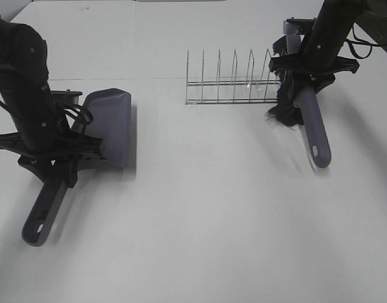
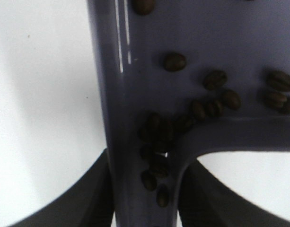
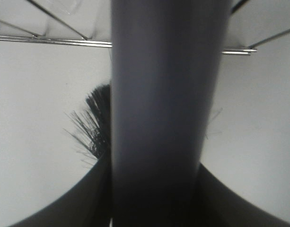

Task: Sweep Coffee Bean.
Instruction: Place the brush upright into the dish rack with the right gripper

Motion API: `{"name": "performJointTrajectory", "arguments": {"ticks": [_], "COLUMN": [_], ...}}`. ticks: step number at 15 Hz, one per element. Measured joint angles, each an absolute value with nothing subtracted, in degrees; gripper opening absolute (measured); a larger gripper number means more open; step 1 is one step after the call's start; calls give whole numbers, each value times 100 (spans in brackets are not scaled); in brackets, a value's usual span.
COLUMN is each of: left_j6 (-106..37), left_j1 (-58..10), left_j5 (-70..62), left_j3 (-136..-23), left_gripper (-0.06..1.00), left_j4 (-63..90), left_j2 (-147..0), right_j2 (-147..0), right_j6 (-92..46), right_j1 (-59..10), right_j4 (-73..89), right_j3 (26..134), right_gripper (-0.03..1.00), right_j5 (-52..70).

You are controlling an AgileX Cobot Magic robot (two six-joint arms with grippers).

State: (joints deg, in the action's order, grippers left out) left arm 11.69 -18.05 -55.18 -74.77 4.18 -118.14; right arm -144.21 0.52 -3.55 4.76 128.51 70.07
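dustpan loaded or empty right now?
Loaded. Left wrist view shows coffee beans lying inside the dustpan, bunched where the pan narrows into its handle, others scattered across its floor.

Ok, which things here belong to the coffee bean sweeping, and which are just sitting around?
Part of the job:
coffee beans, lying in the dustpan
dustpan, handle clamped by the left gripper
brush, held by the right gripper

Just lying about:
wire rack, standing on the table between the two tools
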Motion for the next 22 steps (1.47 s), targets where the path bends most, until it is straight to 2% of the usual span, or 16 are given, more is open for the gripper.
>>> {"name": "performJointTrajectory", "arguments": {"ticks": [7,12,14,16,22], "left_j6": [1169,1146,1066,1043,1043], "left_j1": [-1805,-1805,-1805,-1805,-1805], "left_j5": [-5644,-5644,-5644,-5644,-5644], "left_j3": [-7477,-7477,-7477,-7477,-7477], "left_gripper": [33,33,33,33,33], "left_j4": [418,418,418,418,418], "left_j2": [-11814,-11814,-11814,-11814,-11814], "right_j2": [-14158,-13275,-13207,-13218,-13992], "right_j6": [-138,-218,-218,-218,-218], "right_j1": [-361,-367,-367,-367,-367], "right_j4": [218,178,172,115,0], "right_j3": [12714,10542,10313,10445,12009], "right_gripper": [37,37,37,37,37], "right_j5": [7007,6996,6973,7007,7099]}}
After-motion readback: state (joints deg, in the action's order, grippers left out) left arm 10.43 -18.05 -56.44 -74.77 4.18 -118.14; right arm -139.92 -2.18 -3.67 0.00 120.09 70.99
